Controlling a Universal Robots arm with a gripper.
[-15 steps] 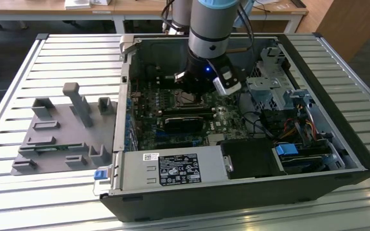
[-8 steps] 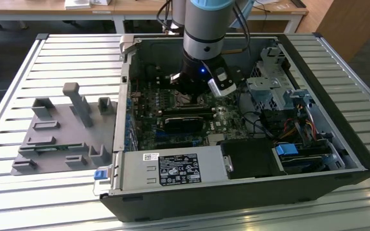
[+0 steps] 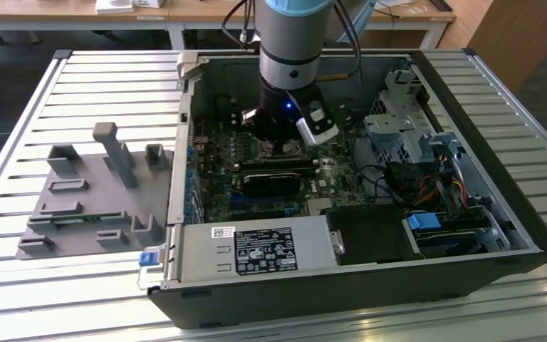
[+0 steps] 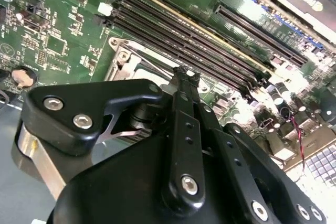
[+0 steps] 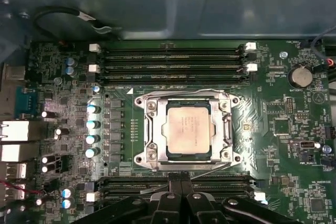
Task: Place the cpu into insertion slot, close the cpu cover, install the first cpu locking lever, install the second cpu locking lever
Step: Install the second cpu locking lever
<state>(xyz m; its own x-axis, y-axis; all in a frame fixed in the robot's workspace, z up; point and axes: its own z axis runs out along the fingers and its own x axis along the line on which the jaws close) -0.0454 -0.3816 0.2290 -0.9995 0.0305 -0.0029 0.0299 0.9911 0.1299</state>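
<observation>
The cpu [image 5: 189,128], a tan-grey square chip, lies flat in the insertion slot [image 5: 140,157] on the green motherboard. The silver cpu cover [image 5: 226,127] lies down around it, with the chip showing through its window. Thin wire levers run along two sides of the frame [image 5: 178,92]. In the first wrist view my gripper [image 5: 181,182] is shut with its black fingertips together, beside the socket's edge. The second wrist view puts the gripper [image 4: 184,74] just past a socket corner [image 4: 123,56]. From the exterior view the gripper [image 3: 275,146] reaches down into the open computer case.
Long black memory slots [image 5: 173,59] flank the socket on two sides. Case walls, a drive cage [image 3: 416,135] and a power supply [image 3: 254,253] ring the board. A black card [image 3: 273,182] lies near the socket. A grey fixture plate [image 3: 93,206] sits on the slatted table.
</observation>
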